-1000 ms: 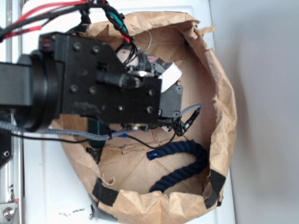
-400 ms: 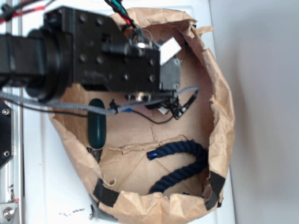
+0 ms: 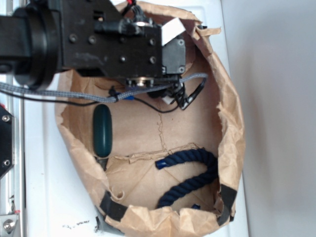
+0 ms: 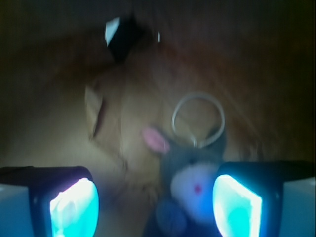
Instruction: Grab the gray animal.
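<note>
The gray animal (image 4: 190, 182) lies on the brown paper floor in the wrist view. It has a cream face with a red dot, a pink ear (image 4: 155, 139) and a thin white loop (image 4: 197, 118). My gripper (image 4: 155, 207) is open and the toy sits between the glowing pads, close against the right pad (image 4: 237, 205) and far from the left pad (image 4: 74, 207). In the exterior view the gripper (image 3: 173, 69) hangs over the top part of the paper bag. The toy is hidden under the gripper there.
The crumpled paper bag wall (image 3: 232, 113) rings the work area. A dark green oval object (image 3: 102, 129) lies at the left inside it. A navy blue rope (image 3: 192, 173) curls at the lower right. Black tape (image 4: 126, 37) marks the bag wall ahead.
The arm has moved up the exterior frame toward the bag's top edge, uncovering the green oval object. The rope has not moved.
</note>
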`<state>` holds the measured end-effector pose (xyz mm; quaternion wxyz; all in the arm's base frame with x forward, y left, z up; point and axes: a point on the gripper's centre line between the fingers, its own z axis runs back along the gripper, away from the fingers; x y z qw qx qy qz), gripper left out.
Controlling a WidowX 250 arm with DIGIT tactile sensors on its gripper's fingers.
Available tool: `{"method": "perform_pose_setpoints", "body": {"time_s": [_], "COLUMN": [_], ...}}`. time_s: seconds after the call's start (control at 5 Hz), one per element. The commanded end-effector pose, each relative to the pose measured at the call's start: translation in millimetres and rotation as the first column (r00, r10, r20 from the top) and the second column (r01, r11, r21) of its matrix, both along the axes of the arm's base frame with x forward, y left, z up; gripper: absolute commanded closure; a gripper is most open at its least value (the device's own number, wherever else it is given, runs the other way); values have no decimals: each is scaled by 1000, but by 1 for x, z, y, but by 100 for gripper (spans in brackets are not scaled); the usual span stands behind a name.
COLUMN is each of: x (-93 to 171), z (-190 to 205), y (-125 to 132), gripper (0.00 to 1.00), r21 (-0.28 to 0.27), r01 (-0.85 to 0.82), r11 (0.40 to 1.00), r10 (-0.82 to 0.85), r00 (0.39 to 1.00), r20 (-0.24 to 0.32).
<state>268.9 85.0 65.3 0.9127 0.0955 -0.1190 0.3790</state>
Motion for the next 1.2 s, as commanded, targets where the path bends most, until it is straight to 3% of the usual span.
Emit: {"method": "perform_pose_setpoints", "body": {"time_s": [0.0,0.2,0.4,0.6,1.0], "x": [-6,-8,-1,8,6], "z": [-36,-47,-60,-66,-16], "y": [9,8,9,5,-11], "gripper": [0,0,100,100,100], "r21": [83,105,106,113,33], "r01": [-63,-70,-113,-135,-57], "r11": [995,992,988,984,998], "r10": [53,56,93,112,53], "r00": [992,989,979,974,992], "r20": [117,134,181,196,112]}}
